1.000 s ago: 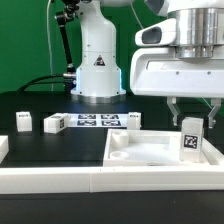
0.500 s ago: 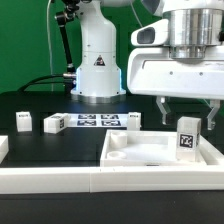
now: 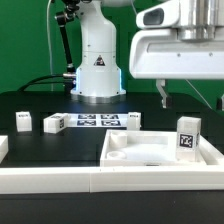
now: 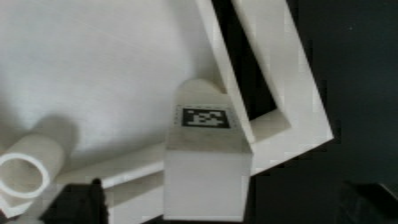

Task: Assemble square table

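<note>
The square table's white tray-like top (image 3: 150, 152) lies at the exterior view's right, inside the front rail. One tagged white leg block (image 3: 187, 135) stands upright in its right corner, free of any grip. My gripper (image 3: 191, 96) hangs open well above that block, one finger on each side and touching nothing. In the wrist view the same leg block (image 4: 208, 150) rises from the top (image 4: 89, 80) between my spread jaws (image 4: 222, 207), with a round socket (image 4: 22, 175) beside it. Three more leg blocks (image 3: 22, 121) (image 3: 54, 123) (image 3: 133, 119) sit on the black table.
The marker board (image 3: 97, 121) lies flat in front of the robot base (image 3: 97, 62). A long white border rail (image 3: 90, 181) runs along the front, with a short piece (image 3: 3, 148) at the exterior view's left. Another rail (image 4: 285, 75) flanks the top's rim.
My gripper has opened, let go of the leg block and risen straight up. The block stays standing in the top's corner.
</note>
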`<action>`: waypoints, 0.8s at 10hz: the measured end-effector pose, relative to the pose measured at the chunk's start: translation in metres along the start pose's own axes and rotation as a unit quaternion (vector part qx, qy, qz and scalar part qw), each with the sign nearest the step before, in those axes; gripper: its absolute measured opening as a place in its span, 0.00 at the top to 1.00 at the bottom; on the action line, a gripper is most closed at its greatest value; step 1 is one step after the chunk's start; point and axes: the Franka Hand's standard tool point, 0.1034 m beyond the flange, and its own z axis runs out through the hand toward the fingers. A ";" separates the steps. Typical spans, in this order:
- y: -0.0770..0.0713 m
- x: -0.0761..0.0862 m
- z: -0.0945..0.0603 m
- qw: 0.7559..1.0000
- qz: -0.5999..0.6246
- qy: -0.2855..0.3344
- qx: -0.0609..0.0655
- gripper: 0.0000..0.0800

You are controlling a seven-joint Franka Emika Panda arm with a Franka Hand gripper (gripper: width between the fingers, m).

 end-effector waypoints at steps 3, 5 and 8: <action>0.000 0.000 0.004 1.000 0.000 -0.001 -0.002 0.19; 0.000 -0.001 0.005 1.000 -0.009 -0.001 -0.003 0.19; 0.014 -0.012 -0.004 0.996 -0.094 0.004 -0.002 0.19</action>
